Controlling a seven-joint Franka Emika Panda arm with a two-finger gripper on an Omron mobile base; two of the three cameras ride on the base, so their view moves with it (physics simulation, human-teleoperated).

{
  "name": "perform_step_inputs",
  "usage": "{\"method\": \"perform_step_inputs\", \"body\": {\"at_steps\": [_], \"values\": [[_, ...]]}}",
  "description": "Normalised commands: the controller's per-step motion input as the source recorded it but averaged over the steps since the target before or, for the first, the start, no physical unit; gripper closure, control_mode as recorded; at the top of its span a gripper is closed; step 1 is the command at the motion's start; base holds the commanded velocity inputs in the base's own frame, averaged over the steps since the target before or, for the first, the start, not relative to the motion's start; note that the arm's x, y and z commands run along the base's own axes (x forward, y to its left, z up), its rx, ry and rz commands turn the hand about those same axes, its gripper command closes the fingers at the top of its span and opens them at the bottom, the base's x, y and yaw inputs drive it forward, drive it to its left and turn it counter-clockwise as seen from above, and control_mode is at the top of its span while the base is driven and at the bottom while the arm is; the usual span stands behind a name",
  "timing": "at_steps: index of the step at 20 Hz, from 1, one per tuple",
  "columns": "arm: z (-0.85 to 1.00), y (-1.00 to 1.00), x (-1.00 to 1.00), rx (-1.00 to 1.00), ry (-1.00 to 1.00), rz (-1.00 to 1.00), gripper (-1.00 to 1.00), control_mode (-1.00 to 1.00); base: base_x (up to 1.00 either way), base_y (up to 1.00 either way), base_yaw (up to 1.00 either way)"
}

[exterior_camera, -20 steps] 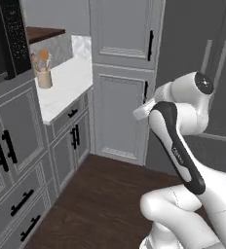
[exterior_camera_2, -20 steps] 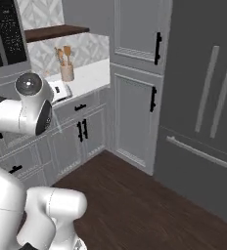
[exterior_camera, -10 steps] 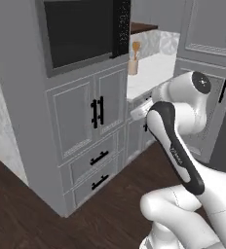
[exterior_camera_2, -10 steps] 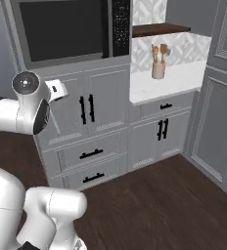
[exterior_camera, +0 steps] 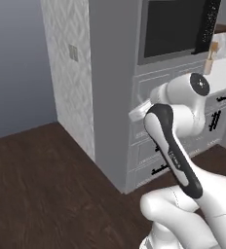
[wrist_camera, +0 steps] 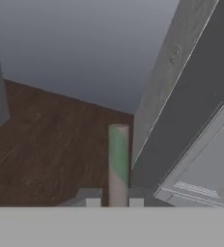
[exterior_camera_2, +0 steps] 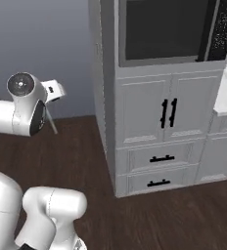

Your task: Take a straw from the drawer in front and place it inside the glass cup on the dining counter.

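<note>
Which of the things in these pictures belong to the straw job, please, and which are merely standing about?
Job in hand:
- straw, clamped upright in the shut gripper

Standing about:
- black wall oven
- cabinet doors below it
- two lower drawers
- utensil holder on the worktop

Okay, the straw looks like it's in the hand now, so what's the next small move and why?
Probably keep the hand shut on the straw and keep the base turning to look for the dining counter. The hand view shows the straw standing between the fingertips. Ahead are dark wood floor, a grey wall and the tall oven cabinet, with no glass cup to drop it into.
</note>
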Motion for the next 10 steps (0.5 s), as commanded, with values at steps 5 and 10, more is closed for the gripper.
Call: {"method": "perform_step_inputs", "body": {"at_steps": [5,10], "values": [[0.0,0.0,0.0,0.0,0.0,0.0,1.0,1.0,0.84,0.67,0.45],[0.0,0.0,0.0,0.0,0.0,0.0,1.0,1.0,0.99,0.66,0.36]]}}
